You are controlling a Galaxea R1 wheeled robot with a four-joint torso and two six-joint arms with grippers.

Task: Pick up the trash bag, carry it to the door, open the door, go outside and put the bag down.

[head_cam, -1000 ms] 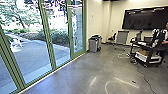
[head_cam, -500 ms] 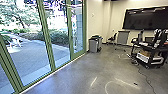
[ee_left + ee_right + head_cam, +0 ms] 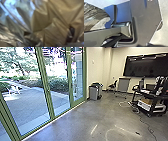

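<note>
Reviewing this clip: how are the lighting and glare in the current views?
Head view: daylight through the glass panes, patches around the trees washed out to white; pale streaks on the floor, perhaps reflections; light patches along the top of the dark wall screen. Left wrist view: blue-white glare on folds of the trash bag, the rest brownish. Right wrist view: bright, pale ground.

Smooth grey floor (image 3: 72, 124) gives passage between green-framed glass panels (image 3: 49, 97) and a loaded black cart (image 3: 157, 98); a boxy grey bin (image 3: 93, 93) stands beyond.
</note>
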